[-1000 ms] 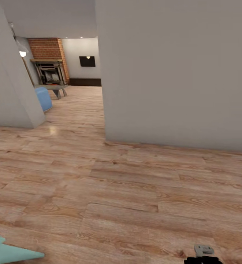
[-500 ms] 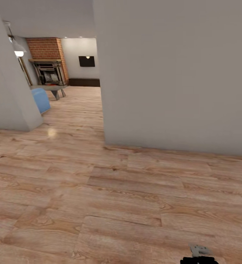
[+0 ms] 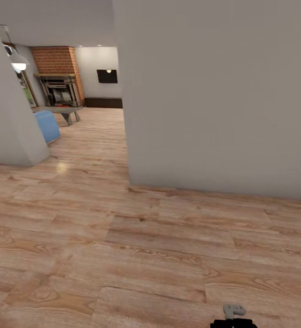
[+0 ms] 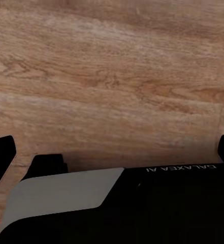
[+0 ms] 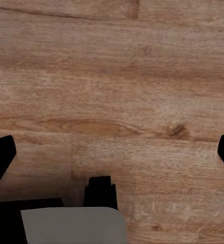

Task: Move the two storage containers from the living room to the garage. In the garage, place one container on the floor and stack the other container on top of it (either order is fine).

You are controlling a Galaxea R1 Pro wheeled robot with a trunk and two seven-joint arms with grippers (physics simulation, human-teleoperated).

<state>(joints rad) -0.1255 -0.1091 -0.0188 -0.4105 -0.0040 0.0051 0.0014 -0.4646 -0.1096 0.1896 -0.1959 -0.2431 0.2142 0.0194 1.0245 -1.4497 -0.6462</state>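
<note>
The left gripper [image 4: 112,147] hangs spread wide and empty above grainy wood-plank flooring [image 3: 123,255]. Ahead of the right gripper [image 5: 112,147], also wide and empty, the living room [image 3: 84,98] shows a brick fireplace [image 3: 57,86] beyond a smooth grey wall [image 3: 214,91].

The right arm's end shows at the bottom edge of the head view as a dark block with a small grey bracket on top. The right gripper [image 5: 112,155] points down, its two dark fingertips [image 5: 1,152] set wide apart at the frame's opposite edges, nothing between them. The left gripper [image 4: 112,152] stands the same way (fingers spread, empty), above the wood floor.
</note>
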